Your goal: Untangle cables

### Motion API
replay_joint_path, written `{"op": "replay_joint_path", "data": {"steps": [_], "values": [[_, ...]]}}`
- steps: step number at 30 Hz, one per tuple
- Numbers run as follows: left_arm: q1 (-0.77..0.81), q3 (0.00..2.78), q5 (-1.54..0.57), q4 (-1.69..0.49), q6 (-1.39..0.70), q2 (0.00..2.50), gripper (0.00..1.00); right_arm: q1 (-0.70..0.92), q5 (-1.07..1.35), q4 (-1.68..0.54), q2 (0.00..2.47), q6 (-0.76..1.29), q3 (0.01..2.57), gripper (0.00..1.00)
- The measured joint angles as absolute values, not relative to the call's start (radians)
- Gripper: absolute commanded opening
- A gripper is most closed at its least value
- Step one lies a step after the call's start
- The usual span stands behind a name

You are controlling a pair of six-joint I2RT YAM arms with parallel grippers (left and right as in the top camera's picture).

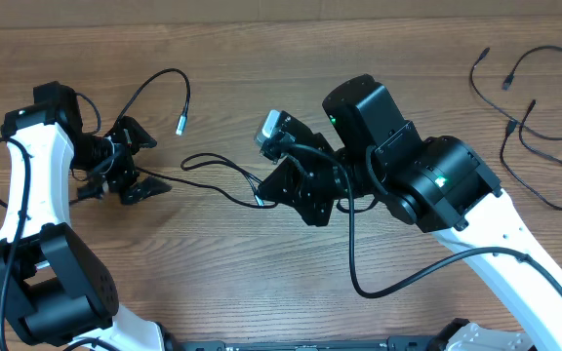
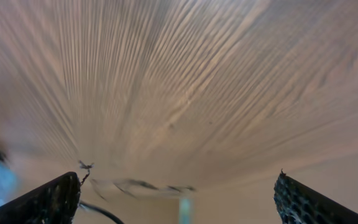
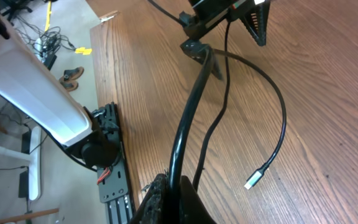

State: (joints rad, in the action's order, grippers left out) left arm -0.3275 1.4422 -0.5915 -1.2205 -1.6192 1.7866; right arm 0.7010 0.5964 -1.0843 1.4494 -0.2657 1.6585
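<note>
A thin black cable point(image 1: 208, 185) runs across the table's middle from my left gripper to my right one. My right gripper point(image 1: 267, 197) is shut on it; in the right wrist view the cable point(image 3: 194, 93) rises out of the closed gripper point(image 3: 179, 202). The same cable point(image 1: 154, 83) arcs up near the left gripper and ends in a silver plug point(image 1: 180, 125), also seen as the plug point(image 3: 254, 180). My left gripper point(image 1: 147, 162) stands wide open over the table, its fingers point(image 2: 48, 202) far apart, with a cable point(image 2: 101, 213) lying beside the left one and nothing gripped.
More loose black cables point(image 1: 530, 132) lie at the table's far right. The table's left edge point(image 3: 107, 93) and a mounting rail point(image 3: 114, 180) show in the right wrist view. My right arm's own thick wire point(image 1: 354, 253) loops over the table's front.
</note>
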Motion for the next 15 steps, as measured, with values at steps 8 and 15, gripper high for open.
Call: {"op": "replay_joint_path", "data": {"steps": [8, 15], "values": [[-0.327, 1.442, -0.553, -1.074, -0.894, 1.787, 1.0, 0.701, 0.582, -1.081, 1.449, -0.262, 1.658, 0.04], [-0.327, 1.442, -0.439, -1.073, -0.513, 1.787, 1.0, 0.701, 0.576, -1.081, 1.449, -0.261, 1.658, 0.04]]}}
